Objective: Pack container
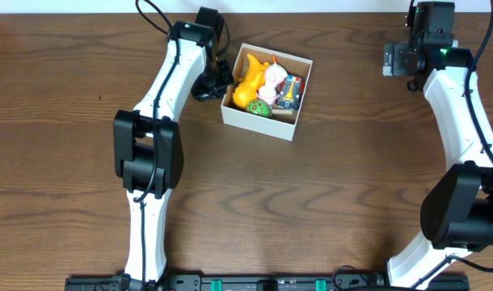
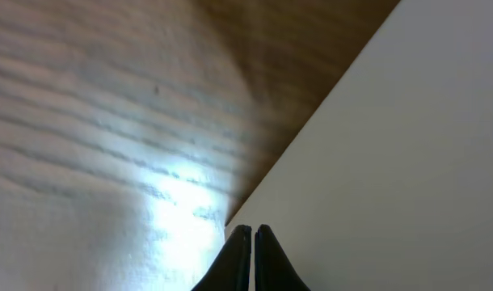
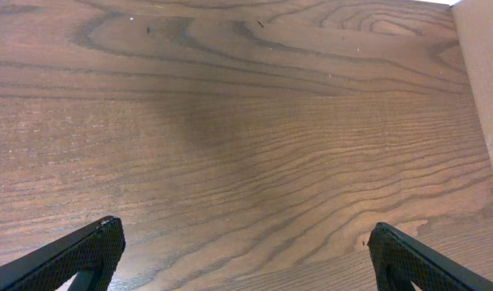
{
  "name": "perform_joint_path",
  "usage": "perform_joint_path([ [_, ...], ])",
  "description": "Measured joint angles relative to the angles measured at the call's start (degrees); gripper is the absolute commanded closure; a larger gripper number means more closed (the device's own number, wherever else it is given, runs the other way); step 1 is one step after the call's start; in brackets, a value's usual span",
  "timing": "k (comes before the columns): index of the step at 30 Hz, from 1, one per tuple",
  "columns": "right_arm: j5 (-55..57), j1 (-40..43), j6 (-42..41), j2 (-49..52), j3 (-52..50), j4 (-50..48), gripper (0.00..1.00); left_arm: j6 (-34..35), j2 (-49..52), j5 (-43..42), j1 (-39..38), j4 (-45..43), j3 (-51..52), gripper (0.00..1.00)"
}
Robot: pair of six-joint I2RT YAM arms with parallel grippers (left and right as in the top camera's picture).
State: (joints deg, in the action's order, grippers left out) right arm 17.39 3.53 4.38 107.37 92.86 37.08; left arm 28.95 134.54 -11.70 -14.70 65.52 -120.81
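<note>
Wooden desk (image 1: pixel 311 202). I see the container (image 1: pixel 259 123) near its far edge, about mid-width. Left gripper (image 2: pixel 253 236) pinched closed on nothing, just beside the container's left wall. Right gripper (image 3: pixel 245 234) spread wide, empty, near the far-right corner. Toys inside the container; the yellow toy (image 1: pixel 248 87) is biggest.

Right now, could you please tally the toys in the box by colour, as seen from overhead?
Orange-yellow toy: 1
Pink-and-white toy: 1
Green toy: 1
Multicoloured toy: 1
Beige toy: 1
Total: 5 visible in the container; any lying beneath them are hidden.
</note>
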Motion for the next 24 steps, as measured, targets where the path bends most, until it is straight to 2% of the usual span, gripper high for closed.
perform_joint_path([
  [14, 0.0, 0.0, 0.0, 0.0, 0.0, 0.0, 0.01, 2.5, 0.0, -9.4, -0.4, 1.6, 0.0, 0.94],
  [24, 0.0, 0.0, 0.0, 0.0, 0.0, 0.0, 0.01, 2.6, 0.0, -11.9, -3.7, 2.2, 0.0, 0.94],
])
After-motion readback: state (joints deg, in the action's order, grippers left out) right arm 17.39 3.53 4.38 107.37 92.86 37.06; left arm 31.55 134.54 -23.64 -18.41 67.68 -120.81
